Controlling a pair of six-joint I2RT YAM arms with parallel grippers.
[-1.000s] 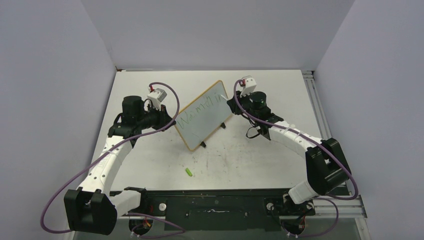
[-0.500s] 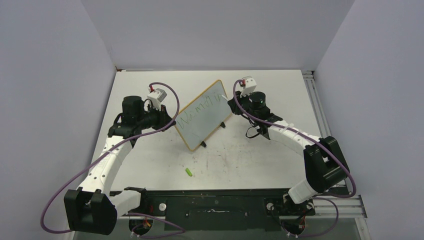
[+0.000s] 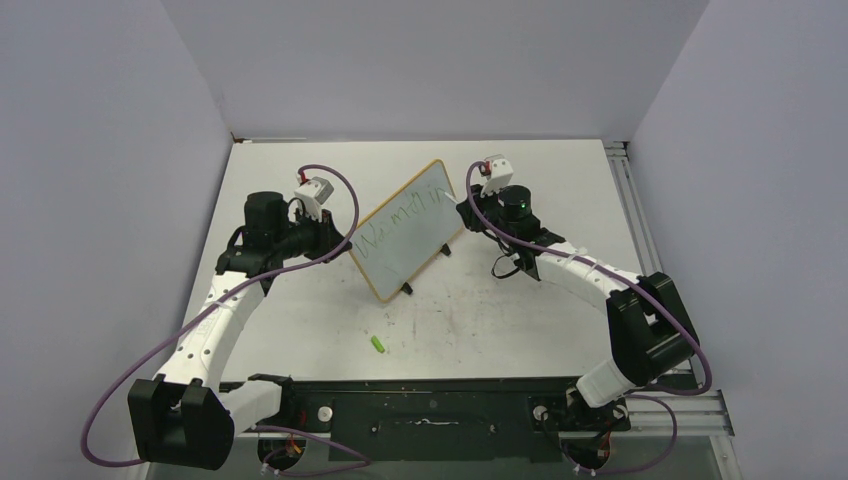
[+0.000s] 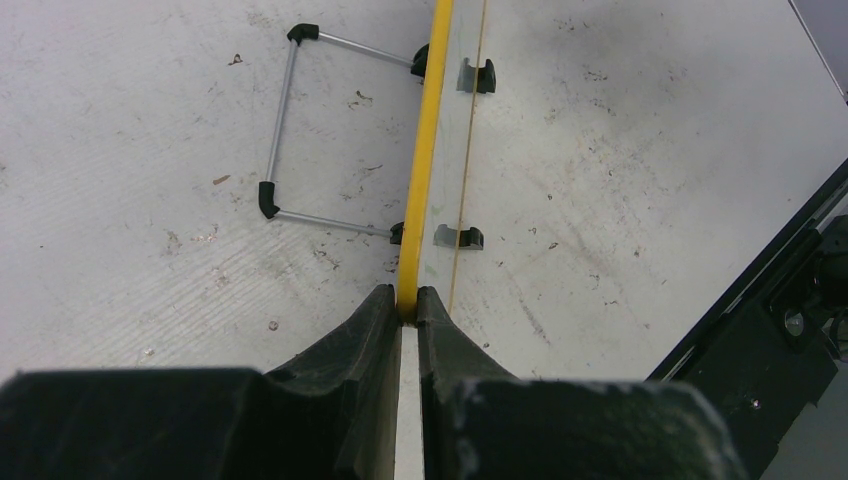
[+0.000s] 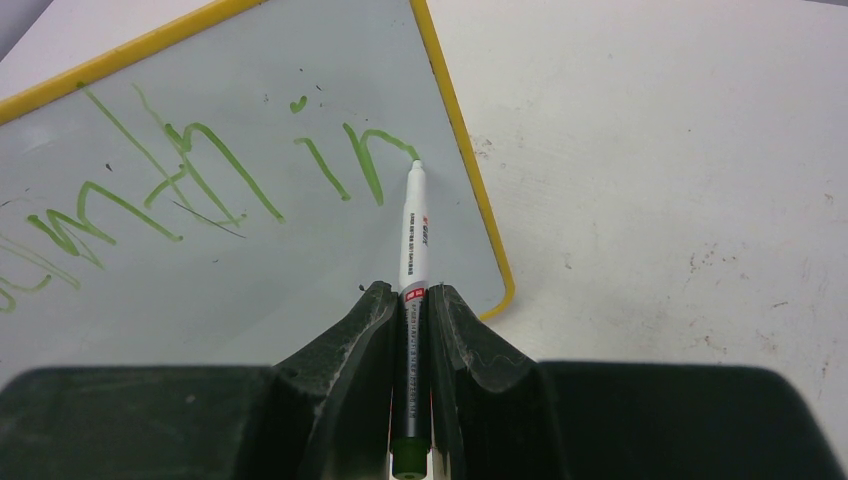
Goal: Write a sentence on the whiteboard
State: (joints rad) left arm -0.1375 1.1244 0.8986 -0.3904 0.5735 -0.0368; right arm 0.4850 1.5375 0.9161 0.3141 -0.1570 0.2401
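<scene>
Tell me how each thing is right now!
whiteboard, standing tilted on the table.
sentence, one green line written.
marker, uncapped, tip touching the whiteboard.
left hand, shut on the whiteboard's edge.
right hand, shut on the marker.
green bit, lying loose on the table.

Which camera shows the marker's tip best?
Right wrist: the marker, held in the right gripper, has its tip on the whiteboard at the green writing. The top view shows it too small to judge; left wrist shows only the board's edge.
</scene>
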